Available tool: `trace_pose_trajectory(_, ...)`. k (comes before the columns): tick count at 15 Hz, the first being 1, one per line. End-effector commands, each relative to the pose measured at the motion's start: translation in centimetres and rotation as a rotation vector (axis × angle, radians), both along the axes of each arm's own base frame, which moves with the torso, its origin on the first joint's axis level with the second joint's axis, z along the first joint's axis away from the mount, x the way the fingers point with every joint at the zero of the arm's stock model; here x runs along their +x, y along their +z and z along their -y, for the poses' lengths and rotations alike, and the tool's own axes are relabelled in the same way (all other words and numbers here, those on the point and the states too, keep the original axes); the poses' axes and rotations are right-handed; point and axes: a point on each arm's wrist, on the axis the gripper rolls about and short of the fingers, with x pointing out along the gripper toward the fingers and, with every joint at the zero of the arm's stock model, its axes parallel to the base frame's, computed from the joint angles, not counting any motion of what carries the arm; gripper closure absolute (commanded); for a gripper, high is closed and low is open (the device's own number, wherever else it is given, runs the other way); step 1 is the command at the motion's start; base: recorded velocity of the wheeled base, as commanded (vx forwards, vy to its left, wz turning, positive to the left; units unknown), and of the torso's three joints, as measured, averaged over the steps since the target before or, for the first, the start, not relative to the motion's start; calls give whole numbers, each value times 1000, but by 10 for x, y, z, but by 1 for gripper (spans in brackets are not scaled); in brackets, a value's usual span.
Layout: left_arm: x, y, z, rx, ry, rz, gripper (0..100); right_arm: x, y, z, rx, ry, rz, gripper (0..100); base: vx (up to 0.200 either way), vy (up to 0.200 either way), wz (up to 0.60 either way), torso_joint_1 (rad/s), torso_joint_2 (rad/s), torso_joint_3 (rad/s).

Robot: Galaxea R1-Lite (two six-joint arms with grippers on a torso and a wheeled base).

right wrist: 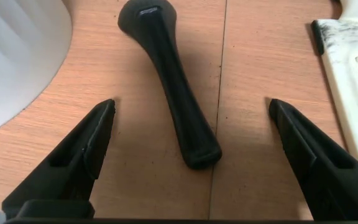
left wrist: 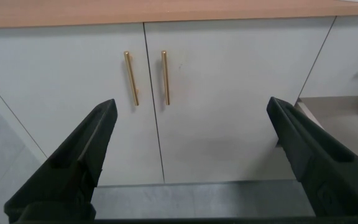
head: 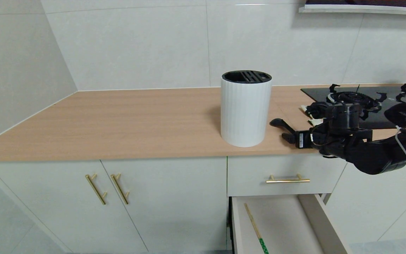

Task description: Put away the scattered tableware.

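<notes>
Tableware is mostly unstowed, I judge: on the counter (head: 136, 123), above the open drawer (head: 324, 225) and beside the holder (head: 246, 109), the right gripper (right wrist: 190, 106) hangs spread over a black handle (right wrist: 173, 93), gripping nothing, with a white blade (right wrist: 353, 81) near. The left gripper (left wrist: 191, 106), also spread, faces cupboard doors (left wrist: 229, 93). One chopstick (head: 254, 225) lies in the drawer.

The surface (head: 136, 120) shows matt wood grain. The ribbed white holder (head: 245, 113) looks like matt plastic. The drawer handle (head: 287, 180) is shiny brass-toned metal.

Bright, even diffuse light w/ soft shadow left of white holder (head: 246, 109) on counter (head: 118, 123).
</notes>
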Motion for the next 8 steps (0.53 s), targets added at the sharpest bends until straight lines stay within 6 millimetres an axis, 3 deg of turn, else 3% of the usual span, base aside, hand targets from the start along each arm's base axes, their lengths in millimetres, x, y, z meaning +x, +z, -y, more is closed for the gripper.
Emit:
trace_pose_trajectory(1, 0, 0, 0, 0, 0, -2, 0, 1, -1, 0, -2, -5, -2, 0, 0, 0, 0, 0, 0, 0)
trace_pose_trajectory(4, 0, 0, 0, 0, 0, -2, 0, 1, -2, 0, -2, -5, -4, 0, 0, 0, 0, 0, 0, 0)
trace_pose_trajectory(5, 0, 0, 0, 0, 0, -3, 0, 1, -1, 0, -3, -6, -4, 100, 0, 0, 0, 0, 0, 0)
trace_pose_trajectory(8, 0, 0, 0, 0, 0, -2, 0, 1, -1, -1, 0, -3, -2, 100, 0, 0, 0, 0, 0, 0)
